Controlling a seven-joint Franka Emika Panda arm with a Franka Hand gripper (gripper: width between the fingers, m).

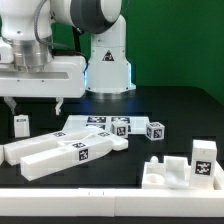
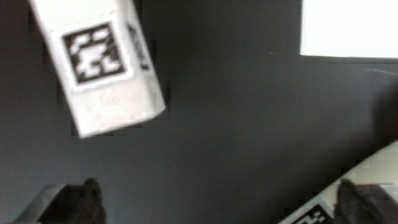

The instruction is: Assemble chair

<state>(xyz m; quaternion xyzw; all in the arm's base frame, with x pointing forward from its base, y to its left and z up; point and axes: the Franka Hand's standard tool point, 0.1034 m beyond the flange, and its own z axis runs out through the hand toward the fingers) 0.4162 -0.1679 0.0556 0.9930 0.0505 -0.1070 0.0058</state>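
The chair is in loose white tagged pieces on the black table. Two long bars (image 1: pixel 55 152) lie at the exterior view's lower left, a flat slab (image 1: pixel 93 126) lies behind them, and one small cube sits in front of its right half, another at its right end. A small upright block (image 1: pixel 21 123) stands at the far left. My gripper (image 1: pixel 34 106) hangs open and empty just above the table, over that left area. In the wrist view a white tagged piece (image 2: pixel 98 62) lies ahead of the open gripper (image 2: pixel 217 205), apart from both fingertips (image 2: pixel 71 205), and another tagged piece (image 2: pixel 326 208) shows by one finger.
A blocky white piece with upright parts (image 1: pixel 180 172) and a tagged post (image 1: pixel 203 155) stands at the exterior view's front right. The arm's white base (image 1: pixel 108 60) stands at the back before a green backdrop. A white area (image 2: pixel 349 28) shows at the wrist view's corner.
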